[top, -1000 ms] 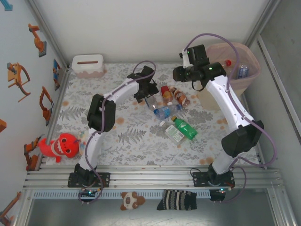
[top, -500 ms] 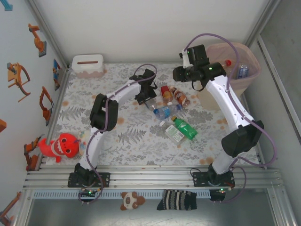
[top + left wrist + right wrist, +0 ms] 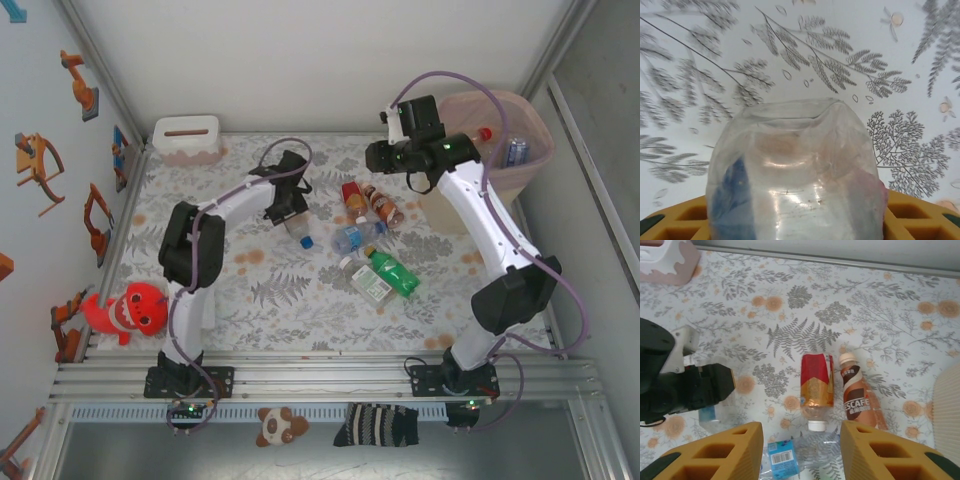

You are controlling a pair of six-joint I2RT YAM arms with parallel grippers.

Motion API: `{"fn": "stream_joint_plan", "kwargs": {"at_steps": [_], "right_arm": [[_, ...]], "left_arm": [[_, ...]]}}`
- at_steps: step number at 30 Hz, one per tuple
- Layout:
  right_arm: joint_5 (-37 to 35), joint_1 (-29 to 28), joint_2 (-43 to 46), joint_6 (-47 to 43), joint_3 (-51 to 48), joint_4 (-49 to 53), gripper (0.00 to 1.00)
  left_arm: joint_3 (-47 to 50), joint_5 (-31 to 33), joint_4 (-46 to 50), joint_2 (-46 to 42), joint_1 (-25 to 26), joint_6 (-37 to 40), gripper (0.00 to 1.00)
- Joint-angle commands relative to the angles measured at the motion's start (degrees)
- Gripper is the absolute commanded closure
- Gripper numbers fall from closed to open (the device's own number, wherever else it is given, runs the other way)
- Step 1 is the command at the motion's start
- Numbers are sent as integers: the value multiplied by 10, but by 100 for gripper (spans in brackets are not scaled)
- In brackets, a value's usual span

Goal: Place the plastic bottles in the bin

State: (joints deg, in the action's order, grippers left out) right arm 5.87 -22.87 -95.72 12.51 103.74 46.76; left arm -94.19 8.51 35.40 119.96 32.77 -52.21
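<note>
My left gripper [image 3: 287,207] is closing on a clear bottle [image 3: 297,230] with a blue cap, left of the pile. In the left wrist view that bottle [image 3: 795,150] stands large between the yellow fingers [image 3: 912,215], above the fern-print table. My right gripper [image 3: 378,157] hangs open over the pile, nothing between its fingers [image 3: 727,452]. Under it lie a red-labelled bottle [image 3: 816,382], a brown coffee bottle [image 3: 857,395] and a clear blue-labelled bottle [image 3: 790,457]. A green bottle [image 3: 393,270] and a white-capped one [image 3: 367,282] lie nearer me. The bin [image 3: 535,130] at the far right holds bottles.
A white-and-pink tissue box [image 3: 187,138] stands at the far left corner. A red plush toy [image 3: 135,308] lies at the near left edge. Metal rails frame the table. The left arm's black wrist [image 3: 685,387] shows at the left of the right wrist view.
My left gripper began closing on the clear blue-capped bottle and moved it left, away from the pile. The right arm has stayed put.
</note>
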Motion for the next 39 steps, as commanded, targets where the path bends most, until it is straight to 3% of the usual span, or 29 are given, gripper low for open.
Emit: {"fn": "stream_joint_plan", "kwargs": {"at_steps": [1, 4, 8, 20, 29, 35, 39], "right_arm": [[49, -5, 34, 18, -20, -41, 56], [92, -5, 47, 28, -48, -81, 56], [148, -5, 64, 40, -81, -135, 56], [333, -9, 141, 44, -195, -321, 48], [460, -17, 191, 57, -224, -430, 39], [532, -44, 195, 76, -219, -489, 28], [567, -69, 190, 76, -212, -512, 24]], "left_arm": [[47, -1, -82, -81, -11, 61, 48], [100, -23, -140, -144, -20, 100, 49], [171, -101, -247, -222, -36, 150, 50], [248, -401, -514, -368, -57, 237, 53], [241, -591, -701, -415, -56, 185, 54], [231, -645, -797, -423, -49, 130, 55], [223, -658, -811, -420, -41, 123, 55]]}}
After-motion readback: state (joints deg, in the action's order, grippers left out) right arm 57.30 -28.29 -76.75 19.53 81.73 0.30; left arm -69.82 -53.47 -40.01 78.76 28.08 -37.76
